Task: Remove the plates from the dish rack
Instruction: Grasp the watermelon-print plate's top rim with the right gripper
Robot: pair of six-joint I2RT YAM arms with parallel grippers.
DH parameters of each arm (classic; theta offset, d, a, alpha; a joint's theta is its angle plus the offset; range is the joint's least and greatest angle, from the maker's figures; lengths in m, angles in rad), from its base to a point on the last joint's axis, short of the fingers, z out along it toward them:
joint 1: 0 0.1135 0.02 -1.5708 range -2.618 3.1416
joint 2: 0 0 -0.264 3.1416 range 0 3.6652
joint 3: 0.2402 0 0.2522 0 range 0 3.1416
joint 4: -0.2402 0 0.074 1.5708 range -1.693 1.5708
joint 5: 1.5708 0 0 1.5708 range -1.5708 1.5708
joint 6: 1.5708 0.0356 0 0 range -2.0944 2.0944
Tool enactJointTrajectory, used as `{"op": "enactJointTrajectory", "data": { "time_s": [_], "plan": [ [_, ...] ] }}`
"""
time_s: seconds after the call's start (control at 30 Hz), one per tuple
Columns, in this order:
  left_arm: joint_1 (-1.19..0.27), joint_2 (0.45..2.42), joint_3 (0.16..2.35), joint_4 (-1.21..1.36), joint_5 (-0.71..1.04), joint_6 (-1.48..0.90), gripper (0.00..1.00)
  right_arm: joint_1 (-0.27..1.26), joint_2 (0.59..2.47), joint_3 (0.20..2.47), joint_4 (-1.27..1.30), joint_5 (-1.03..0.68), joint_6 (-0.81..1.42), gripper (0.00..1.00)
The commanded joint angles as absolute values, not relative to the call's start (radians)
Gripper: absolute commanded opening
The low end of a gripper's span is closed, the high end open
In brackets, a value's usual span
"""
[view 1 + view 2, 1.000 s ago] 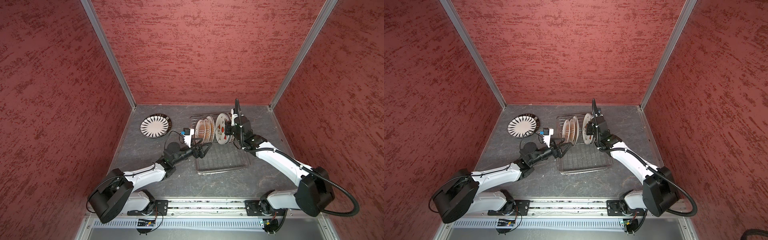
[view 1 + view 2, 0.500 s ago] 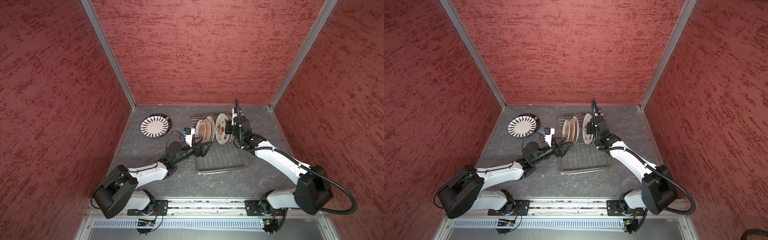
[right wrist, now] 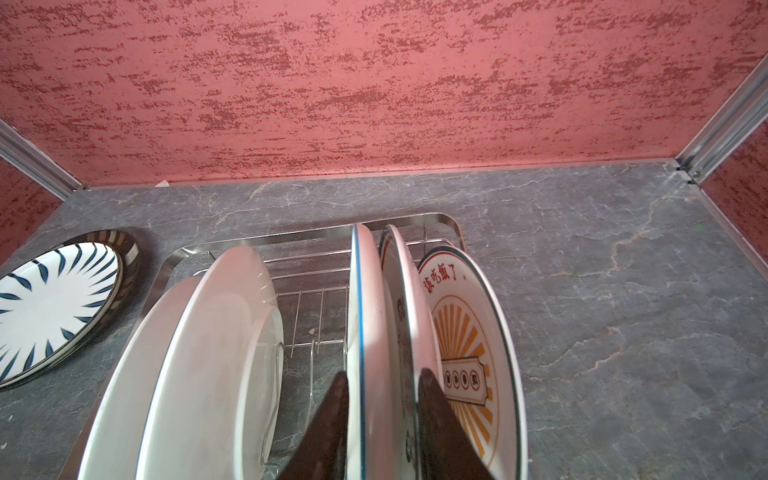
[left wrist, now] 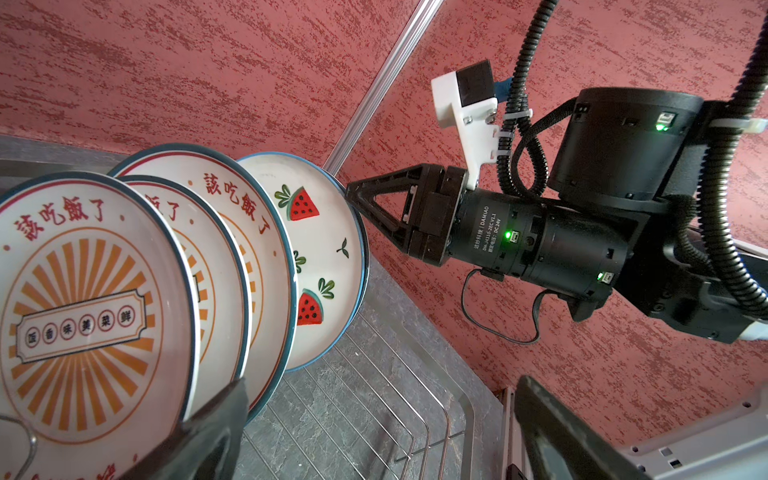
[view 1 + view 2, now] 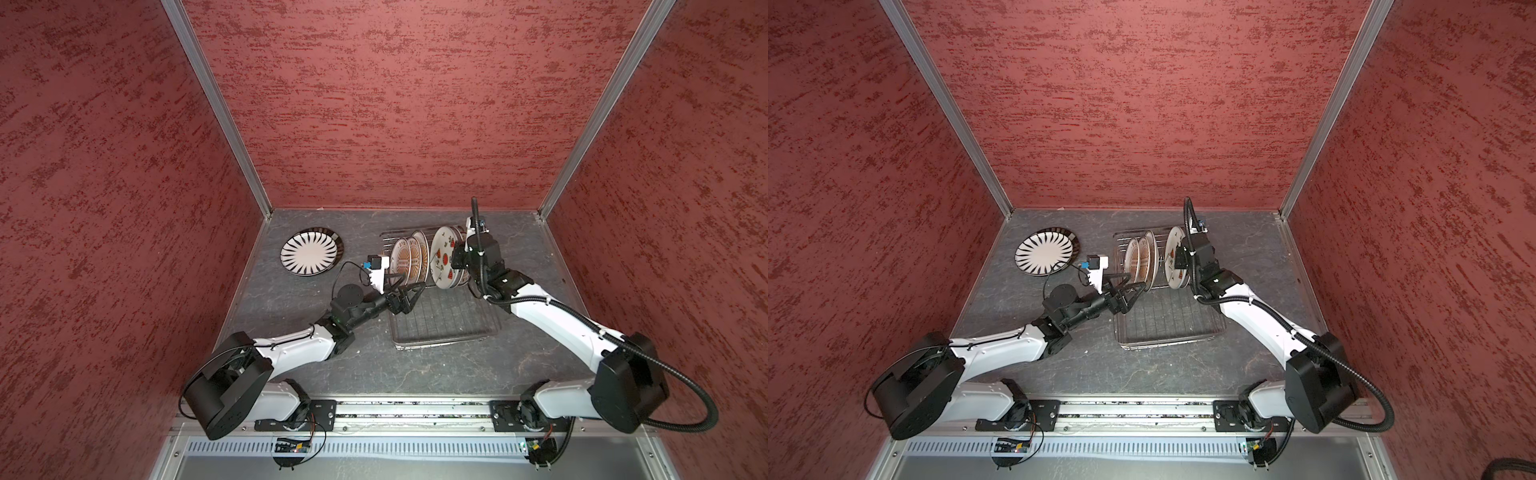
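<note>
Wire, thin and silvery, makes up the dish rack [image 5: 446, 326], a rectangular grid tray with rounded corners, reaching from near the desk's [image 5: 286, 324] far edge toward its middle; the desk is grey and veined like slate. Round glossy plates stand on edge at the rack's far end: three sunburst plates [image 4: 83, 307] with orange rays and red characters, then the blue-rimmed watermelon plate [image 4: 328, 249]. Your right gripper [image 3: 382, 372], dark and wedge-shaped at the tips, is part open around that plate's upper rim, not yet closed on it; whether the next rim is between the tips too, you cannot tell. Your left gripper [image 5: 411, 282] is spread wide and holds nothing, at the rack's left side just beside the nearest sunburst plate. A striped plate [image 5: 309, 251], dark rays on white, lies flat near the desk's far left corner, apart from the rack.
</note>
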State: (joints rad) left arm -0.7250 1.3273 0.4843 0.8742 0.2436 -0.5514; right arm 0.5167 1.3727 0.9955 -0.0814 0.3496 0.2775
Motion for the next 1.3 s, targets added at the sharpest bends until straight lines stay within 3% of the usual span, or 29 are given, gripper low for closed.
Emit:
{"op": "enactJointTrajectory", "data": {
  "time_s": [0.0, 0.73, 1.27],
  "plan": [
    [-0.732, 1.314, 0.486, 0.872, 0.227, -0.532, 0.99, 0.529, 1.373, 0.995, -0.078, 0.327, 0.278, 0.27],
    [-0.732, 1.275, 0.454, 0.846, 0.184, -0.517, 0.99, 0.546, 1.448, 1.030, -0.119, 0.373, 0.307, 0.25],
    [-0.730, 1.266, 0.439, 0.847, 0.143, -0.511, 1.00, 0.586, 1.628, 1.153, -0.179, 0.500, 0.323, 0.24]
  ]
}}
